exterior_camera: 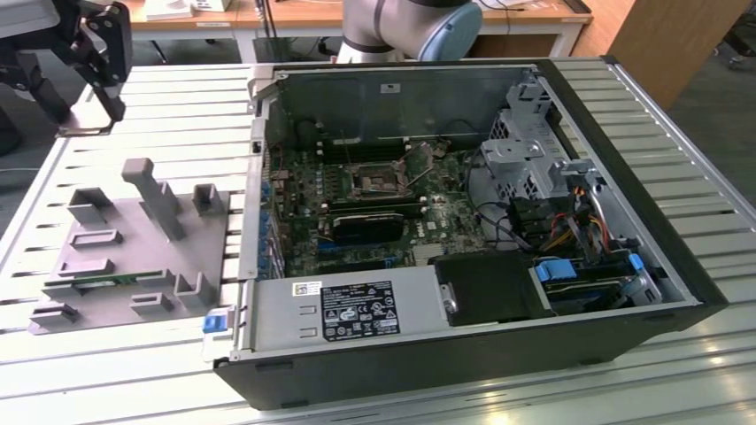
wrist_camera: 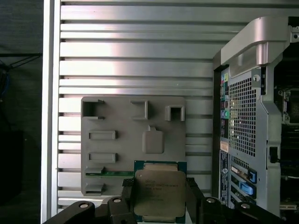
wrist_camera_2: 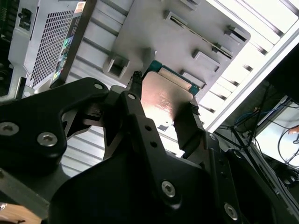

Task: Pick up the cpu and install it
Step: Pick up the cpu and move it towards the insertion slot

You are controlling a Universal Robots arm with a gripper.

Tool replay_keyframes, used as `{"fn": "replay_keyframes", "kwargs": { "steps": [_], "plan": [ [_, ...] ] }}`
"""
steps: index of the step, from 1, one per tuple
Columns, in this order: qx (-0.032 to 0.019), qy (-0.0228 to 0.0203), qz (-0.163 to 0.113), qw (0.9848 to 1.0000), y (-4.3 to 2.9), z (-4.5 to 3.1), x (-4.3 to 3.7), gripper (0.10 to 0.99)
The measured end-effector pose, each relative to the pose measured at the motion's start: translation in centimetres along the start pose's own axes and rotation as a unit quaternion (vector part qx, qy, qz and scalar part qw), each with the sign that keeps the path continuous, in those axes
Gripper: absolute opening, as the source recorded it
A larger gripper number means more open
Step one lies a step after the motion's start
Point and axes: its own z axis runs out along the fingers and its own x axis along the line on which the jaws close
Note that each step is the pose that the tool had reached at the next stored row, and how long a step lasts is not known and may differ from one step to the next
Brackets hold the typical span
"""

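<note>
Above the grey fixture plate (wrist_camera: 126,149), our gripper (wrist_camera: 160,196) grips the cpu (wrist_camera: 160,184) flat by two opposite edges. We see the computer case (wrist_camera: 243,116) beside that plate.

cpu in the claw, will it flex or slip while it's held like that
Probably stiff: the cpu is a flat chip under a metal lid, so flexing looks unlikely. Its shiny lid and thin edges suggest it could slip, as the claw pinches two opposite sides. Likely light, being so thin.
</note>
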Motion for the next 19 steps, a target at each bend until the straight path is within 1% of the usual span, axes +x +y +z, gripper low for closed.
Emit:
{"fn": "replay_keyframes", "kwargs": {
  "steps": [19],
  "plan": [
    [0.0,0.0,0.0,1.0,0.01,-0.01,-2.07,0.525]
  ]
}}
